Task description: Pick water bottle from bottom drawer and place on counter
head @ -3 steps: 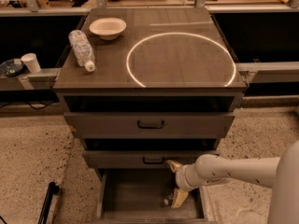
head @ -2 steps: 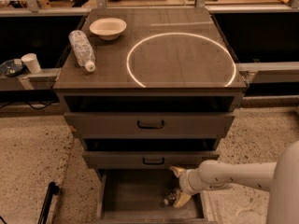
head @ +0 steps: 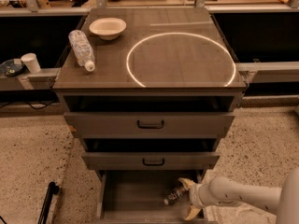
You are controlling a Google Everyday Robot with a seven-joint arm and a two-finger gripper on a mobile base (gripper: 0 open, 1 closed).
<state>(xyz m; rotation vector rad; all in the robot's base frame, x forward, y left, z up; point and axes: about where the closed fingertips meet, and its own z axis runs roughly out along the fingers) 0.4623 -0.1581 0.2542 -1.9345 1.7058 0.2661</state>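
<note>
The water bottle (head: 173, 195) lies on its side on the floor of the open bottom drawer (head: 133, 197), near the right wall. My gripper (head: 189, 198) is inside the drawer at the bottle's right end. It is open, with one pale finger (head: 186, 183) above and the other below, and the bottle is just left of the fingertips. The counter (head: 182, 62) with its white circle is above, at the top of the cabinet.
A larger clear bottle (head: 81, 49) lies on the counter's left side beside a white bowl (head: 107, 28). Two drawer fronts with black handles (head: 150, 124) overhang the bottom drawer. A paper cup (head: 32, 62) stands on a ledge at the left. A black pole (head: 46, 202) is on the floor.
My gripper has moved lower and slightly right in the bottom drawer. The water bottle now shows to the left of the fingertips.
</note>
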